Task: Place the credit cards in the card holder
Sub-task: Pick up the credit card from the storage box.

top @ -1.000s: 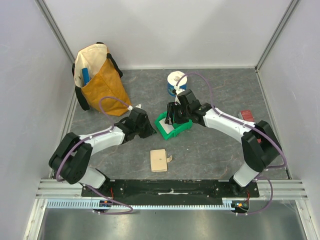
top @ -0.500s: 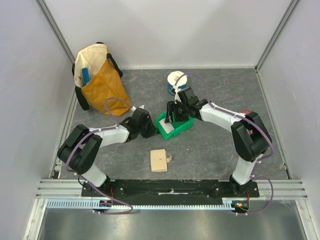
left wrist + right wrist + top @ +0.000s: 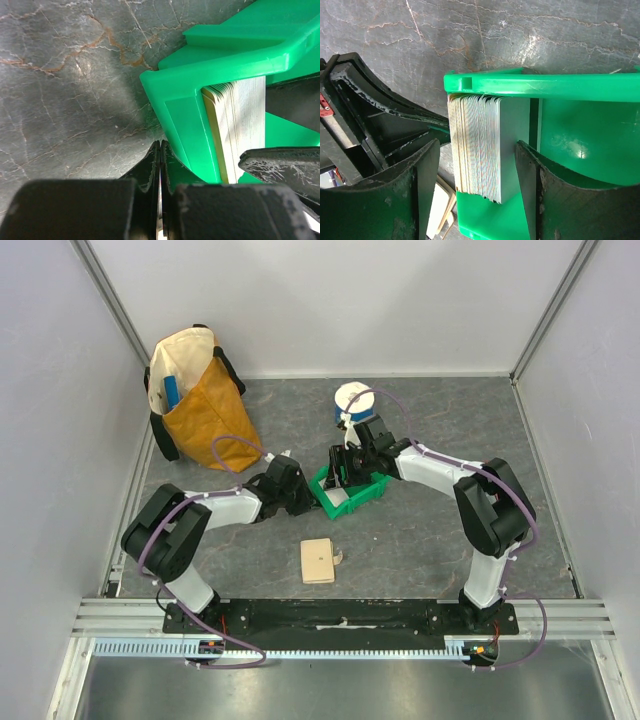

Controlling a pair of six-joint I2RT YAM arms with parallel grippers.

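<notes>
**On the grey table [image 3: 430, 540]: both grippers at the green bin [image 3: 370, 492]**

Nearest the arms' bases, the tan card holder [image 3: 318, 561] lay folded, alone and well apart from the bin. Beyond it, the left gripper [image 3: 159, 162] was clenched on nothing, its fingertips just beside the bin's outer wall. Inside stood the credit cards [image 3: 480, 130], stacked on edge against one end wall. The right gripper [image 3: 477, 150] straddled that stack, fingers spread, one on each side. Farther back sat a yellow bag [image 3: 200, 410].

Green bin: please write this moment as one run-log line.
left hand: shut, beside green bin | right hand: open, astride credit cards in bin | card holder: on table, apart from both hands
</notes>
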